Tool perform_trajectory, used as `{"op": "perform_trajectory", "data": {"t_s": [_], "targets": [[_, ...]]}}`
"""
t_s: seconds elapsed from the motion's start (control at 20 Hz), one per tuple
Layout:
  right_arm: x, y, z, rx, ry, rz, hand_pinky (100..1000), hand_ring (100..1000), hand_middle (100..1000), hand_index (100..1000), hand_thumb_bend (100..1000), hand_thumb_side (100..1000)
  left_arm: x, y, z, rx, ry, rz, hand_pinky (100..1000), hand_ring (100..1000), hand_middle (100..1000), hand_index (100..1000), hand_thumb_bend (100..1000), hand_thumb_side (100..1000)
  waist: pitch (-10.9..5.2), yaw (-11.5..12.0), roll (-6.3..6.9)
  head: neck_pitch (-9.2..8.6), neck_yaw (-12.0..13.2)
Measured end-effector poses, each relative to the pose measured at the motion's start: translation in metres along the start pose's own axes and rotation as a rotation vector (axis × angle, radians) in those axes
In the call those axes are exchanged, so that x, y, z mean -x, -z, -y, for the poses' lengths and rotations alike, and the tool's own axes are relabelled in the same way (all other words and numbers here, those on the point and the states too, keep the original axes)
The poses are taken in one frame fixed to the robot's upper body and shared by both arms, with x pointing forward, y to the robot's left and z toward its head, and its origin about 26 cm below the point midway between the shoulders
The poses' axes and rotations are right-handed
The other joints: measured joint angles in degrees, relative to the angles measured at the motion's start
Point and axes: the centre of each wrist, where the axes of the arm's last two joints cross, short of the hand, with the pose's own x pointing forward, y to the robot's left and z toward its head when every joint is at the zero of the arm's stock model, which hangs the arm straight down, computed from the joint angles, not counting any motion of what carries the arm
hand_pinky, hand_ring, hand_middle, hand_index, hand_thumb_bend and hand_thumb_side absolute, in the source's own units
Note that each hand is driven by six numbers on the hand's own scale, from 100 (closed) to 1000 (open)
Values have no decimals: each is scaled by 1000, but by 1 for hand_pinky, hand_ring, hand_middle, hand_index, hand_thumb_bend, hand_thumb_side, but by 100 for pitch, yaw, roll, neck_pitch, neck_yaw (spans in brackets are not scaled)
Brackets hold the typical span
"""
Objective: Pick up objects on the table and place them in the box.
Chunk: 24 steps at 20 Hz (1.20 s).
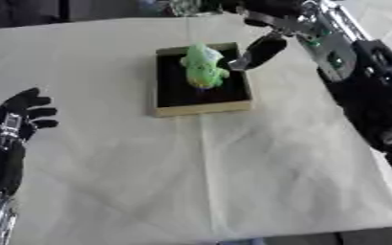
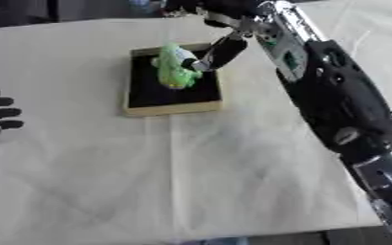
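Note:
A tan-rimmed box point(image 1: 203, 109) with a black inside stands on the table at the upper middle. A light green soft toy point(image 1: 203, 67) lies lengthwise in its far half, with a small dark patch at its near end. My right hand point(image 1: 276, 19) hangs over the box's far right corner. One of its straight black fingers point(image 1: 262, 50) slants down and hovers above the toy's right side; the others stay up near the table's far edge, clear of the toy. My left hand point(image 1: 22, 115) hovers open at the left edge, fingers up, well away from the box.
A cream cloth point(image 1: 233, 182) with fold creases covers the table. My right forearm point(image 2: 333, 105) crosses the right side from the lower right up to the box. Something clear and glassy point(image 1: 182, 7) stands at the table's far edge.

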Motion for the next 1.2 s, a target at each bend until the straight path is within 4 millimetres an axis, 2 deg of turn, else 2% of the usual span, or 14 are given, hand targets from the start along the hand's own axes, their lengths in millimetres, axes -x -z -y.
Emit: {"op": "perform_trajectory", "data": {"t_s": [0.2,0.5,0.9,1.2], "targets": [[-6,-22,3,72,0,34,881,841,905,985,326,411,0,0,-2,-11,7,0,673,708,690,834,177,812,24,-136,-6,-2,91],[-16,-62,1,198,51,19,873,834,894,982,304,387,0,0,-3,-25,18,0,673,708,689,834,175,812,72,-251,-24,-17,245],[-34,-114,4,305,136,-76,858,824,878,973,269,383,1,0,-4,-38,23,0,672,708,689,834,172,812,139,-367,-30,-58,409],[-53,-140,5,361,189,-168,846,815,868,968,245,383,2,0,-4,-44,27,-1,672,709,689,833,171,811,166,-406,-27,-60,444]]}}
